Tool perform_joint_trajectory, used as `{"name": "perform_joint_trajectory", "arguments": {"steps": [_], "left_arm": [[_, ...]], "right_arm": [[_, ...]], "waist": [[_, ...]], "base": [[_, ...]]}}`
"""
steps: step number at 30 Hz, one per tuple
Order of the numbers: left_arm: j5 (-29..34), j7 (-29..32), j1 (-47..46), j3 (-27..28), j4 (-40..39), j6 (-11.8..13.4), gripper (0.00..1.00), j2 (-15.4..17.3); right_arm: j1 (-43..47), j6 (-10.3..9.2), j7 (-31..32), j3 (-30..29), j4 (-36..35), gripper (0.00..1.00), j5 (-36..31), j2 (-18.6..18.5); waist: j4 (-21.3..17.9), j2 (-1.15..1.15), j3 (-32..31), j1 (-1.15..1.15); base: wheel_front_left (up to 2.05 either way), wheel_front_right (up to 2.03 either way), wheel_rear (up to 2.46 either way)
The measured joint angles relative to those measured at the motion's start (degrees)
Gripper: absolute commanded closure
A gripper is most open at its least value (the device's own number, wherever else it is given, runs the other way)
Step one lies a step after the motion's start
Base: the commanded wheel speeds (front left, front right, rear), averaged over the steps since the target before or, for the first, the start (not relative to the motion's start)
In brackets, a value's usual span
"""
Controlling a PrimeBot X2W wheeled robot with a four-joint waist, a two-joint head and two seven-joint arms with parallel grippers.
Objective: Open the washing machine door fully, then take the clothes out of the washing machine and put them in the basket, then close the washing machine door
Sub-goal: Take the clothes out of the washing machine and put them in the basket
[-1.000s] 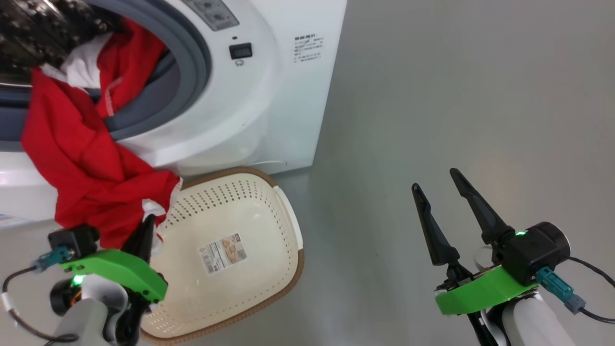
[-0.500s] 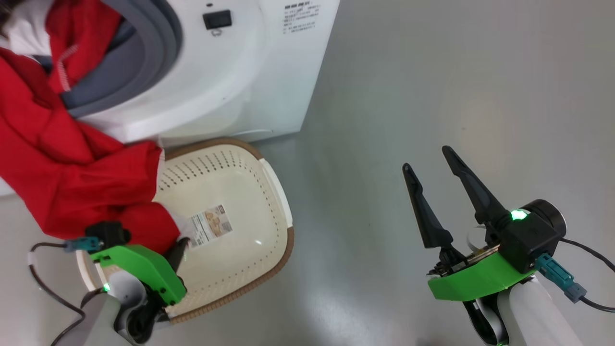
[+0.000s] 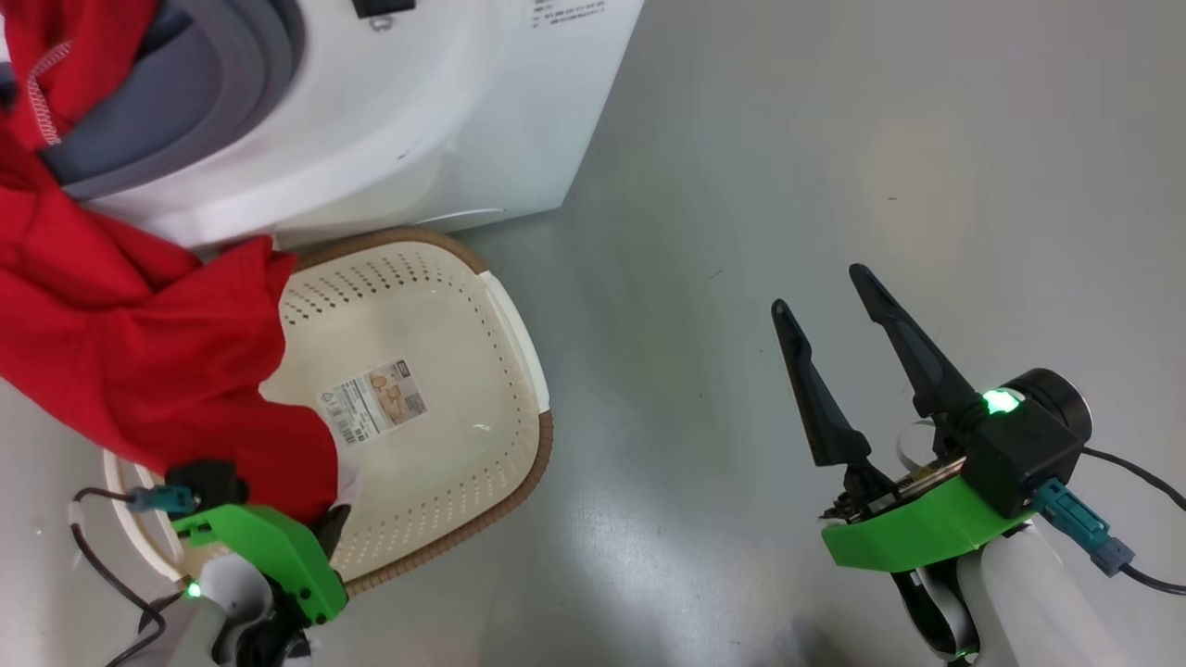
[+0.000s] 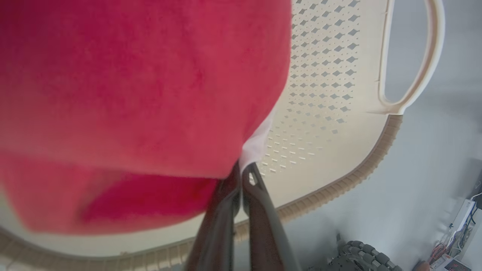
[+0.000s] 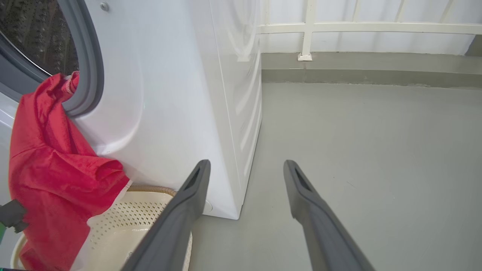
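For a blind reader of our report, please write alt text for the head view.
The left hand grips a red garment that trails from the washing machine down over a cream perforated basket on the grey floor. The right hand hangs open, empty, at the right.

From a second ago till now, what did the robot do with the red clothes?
The left gripper drew the clothes farther out of the washing machine and over the basket, covering more of it. The head camera shifted too. Unchanged: its grip on the clothes, the right gripper open above the floor, the basket's place.
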Motion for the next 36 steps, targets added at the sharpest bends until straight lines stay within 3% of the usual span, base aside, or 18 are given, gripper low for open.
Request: {"name": "perform_joint_trajectory", "arguments": {"steps": [10, 12, 13, 14, 29, 36], "left_arm": [[-2.98, -2.49, -1.79, -3.69, 1.79, 0.0, 1.0, 0.23], [-3.0, -3.23, -2.02, -4.02, 1.8, 0.0, 0.51, 0.34], [-3.11, -4.07, -2.15, -4.21, 1.8, 0.0, 0.15, 0.47], [-3.25, -4.68, -2.19, -4.46, 1.79, 0.0, 0.0, 0.68], [-5.93, -13.74, -3.28, -8.72, -3.07, 0.0, 0.0, 4.55], [-6.0, -18.14, -3.08, -9.33, -7.8, 0.0, 0.0, 8.05]], "right_arm": [[-0.01, 0.0, 0.0, 0.32, -0.01, 0.0, 0.0, 0.0], [-0.01, 0.0, 0.0, 0.32, -0.01, 0.0, 0.0, 0.0], [-0.01, 0.0, 0.0, 0.31, 0.0, 0.0, 0.0, 0.0], [-0.01, 0.0, 0.0, 0.3, 0.01, 0.0, 0.0, 0.0], [-0.93, 0.0, 0.0, 0.08, 1.08, 0.0, 0.05, -0.01], [-0.82, 0.0, 0.0, -0.25, 1.12, 0.0, 0.05, -0.04]], "waist": [[-0.29, 0.0, 0.74, 0.0], [-0.27, 0.0, 0.67, 0.0], [-0.25, 0.0, 0.58, 0.0], [-0.22, 0.0, 0.49, 0.0], [1.4, 0.0, -1.81, 0.0], [2.2, 0.0, -3.28, 0.0]], "base": [[0.0, 0.0, 0.0], [0.0, 0.0, 0.0], [0.0, 0.0, 0.0], [0.0, 0.0, 0.0], [0.0, 0.0, 0.0], [0.0, 0.0, 0.0]]}}
